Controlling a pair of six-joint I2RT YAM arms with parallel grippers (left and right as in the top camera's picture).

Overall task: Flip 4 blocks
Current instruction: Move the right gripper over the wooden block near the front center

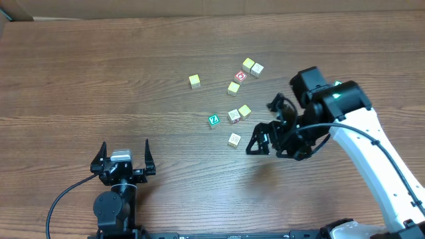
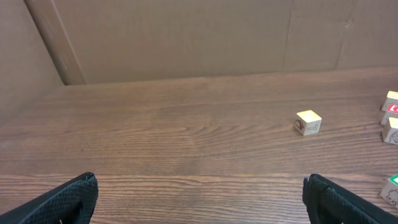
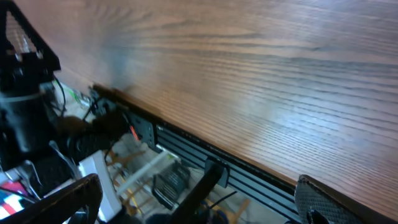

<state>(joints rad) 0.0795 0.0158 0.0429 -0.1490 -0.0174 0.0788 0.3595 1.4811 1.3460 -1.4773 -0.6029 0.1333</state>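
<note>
Small wooden pieces on the table: ten.
- Pale cream or yellow blocks: seven.
- Red-faced cube: one.
- Green cubes: two (one at centre of frame, one partly hidden behind the right arm).

Pincers: two, the left pincer and the right pincer.

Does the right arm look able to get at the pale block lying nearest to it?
Probably yes: the right hand is open and close beside that pale block, with nothing standing between them and no other block in the way.

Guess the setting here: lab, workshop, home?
Probably a robot test bench in a lab: wood-grain table, cardboard wall behind it, loose cables and hardware below the table edge.
</note>
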